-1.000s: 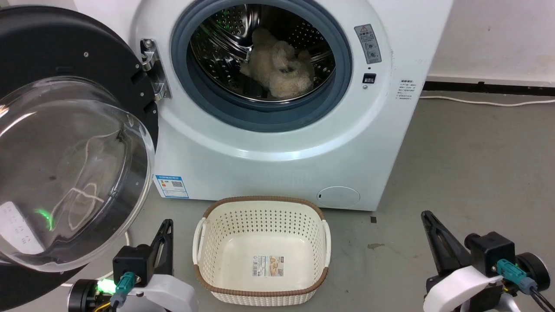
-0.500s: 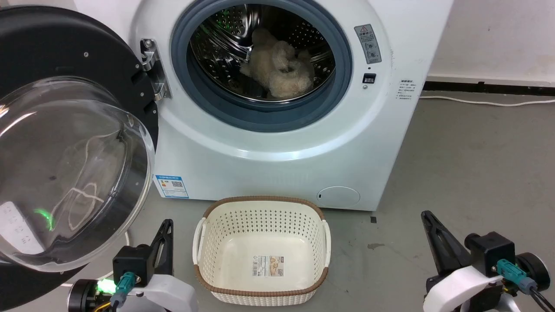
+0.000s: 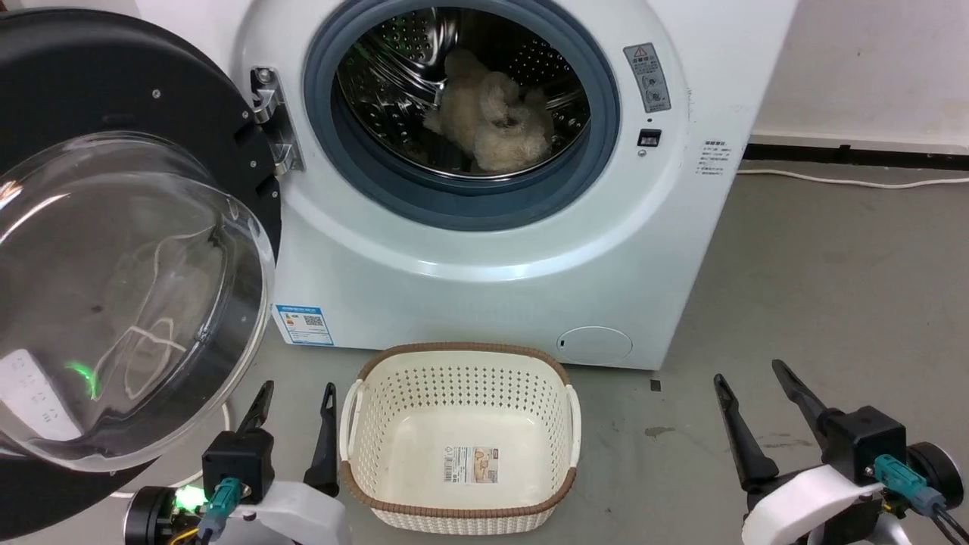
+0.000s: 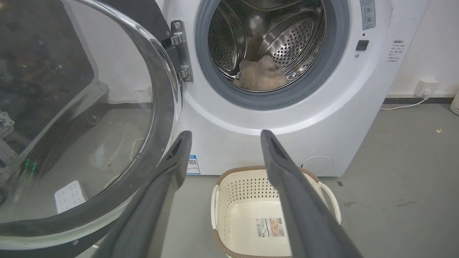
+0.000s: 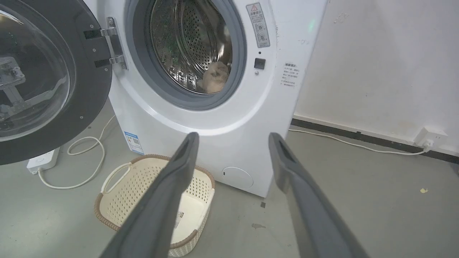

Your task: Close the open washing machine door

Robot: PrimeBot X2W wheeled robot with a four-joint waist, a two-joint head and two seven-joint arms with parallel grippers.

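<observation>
At the left side of the washing machine (image 3: 469,250), the washing machine door (image 3: 129,265) stands swung fully open on its hinge (image 3: 272,121), glass bowl facing the robot. The round opening is uncovered, and a fluffy beige item (image 3: 492,125) lies inside the drum, apparently clear of the grey gasket.

Gripper condition:
- Left gripper (image 3: 297,393): fingers spread wide, holding nothing, low and just beside the door's lower rim.
- Right gripper (image 3: 749,386): fingers spread wide, holding nothing, well apart from the door, over bare floor.

A cream basket (image 3: 462,359) sits on the floor against the foot of the machine's front.

Probable faults from this state:
- Slip. The bowl is curved and glossy; a push there may slide off. Contact on the black rim, far from the hinge, appears safer.
- Trapping. A spread finger that follows the rim to the end may be caught between door and front panel.
- Incomplete latch. A weak push, or the fluffy item straying onto the gasket, would likely leave the door ajar.
- Fouling. Whether the lower rim clears the basket cannot be judged.
</observation>
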